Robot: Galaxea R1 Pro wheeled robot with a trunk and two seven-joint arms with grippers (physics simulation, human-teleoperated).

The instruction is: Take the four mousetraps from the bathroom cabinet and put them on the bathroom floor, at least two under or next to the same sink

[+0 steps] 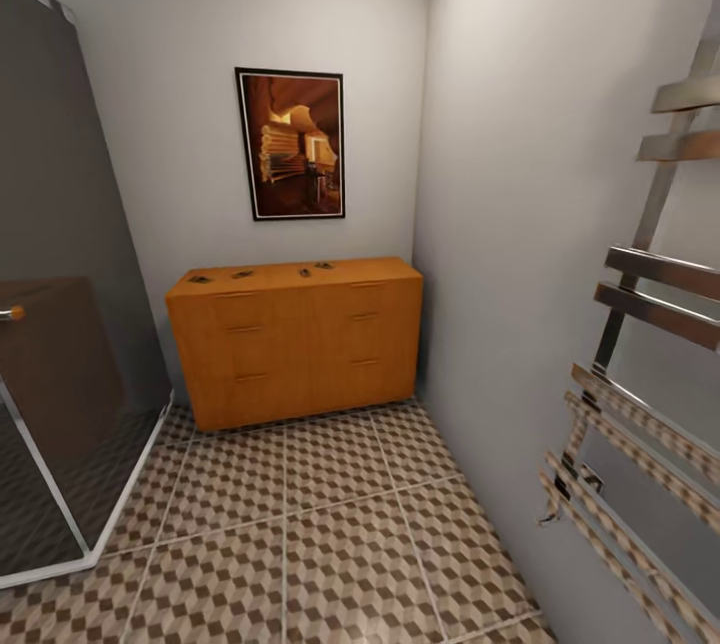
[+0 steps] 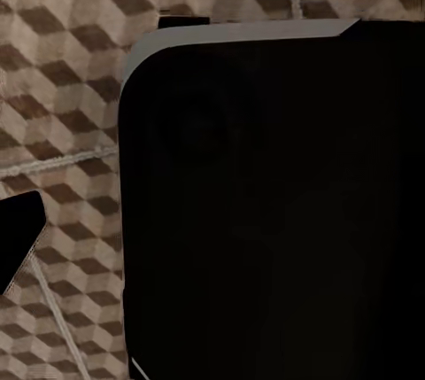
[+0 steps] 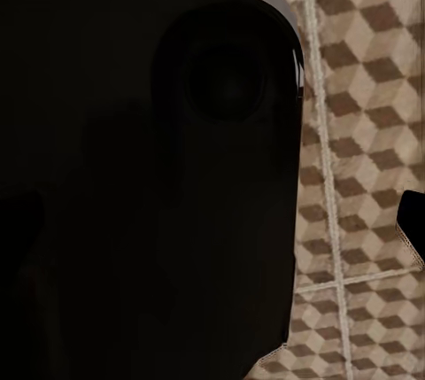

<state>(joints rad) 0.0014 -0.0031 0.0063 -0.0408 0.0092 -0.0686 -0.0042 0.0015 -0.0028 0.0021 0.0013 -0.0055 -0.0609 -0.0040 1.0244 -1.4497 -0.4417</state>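
At the far end of the narrow bathroom, the orange-brown cabinet (image 1: 295,339) stands against the back wall under a framed picture (image 1: 291,144). Four small mousetraps lie on its top: one near the left end (image 1: 200,279), one beside it (image 1: 242,275), one right of the middle (image 1: 304,272) and one just beyond that (image 1: 323,266). They are too small from here to make out which way each one faces. The patterned floor (image 1: 330,524) between the robot and the cabinet is bare, with a glass shower screen (image 1: 60,324) on the left and a chrome towel rail (image 1: 650,344) on the right.

Both wrist views look down at the tiles past a large dark body, so I cannot tell whether either tool is open or closed.

The likely troubles are in the approach and the pick. The passage is tight, so an arm or the base could clip the rail or the screen. The traps are flat and tiny, so a tool coming down slightly off could push one along the top or off the back edge. No sink is in sight, so placing will need a turn.
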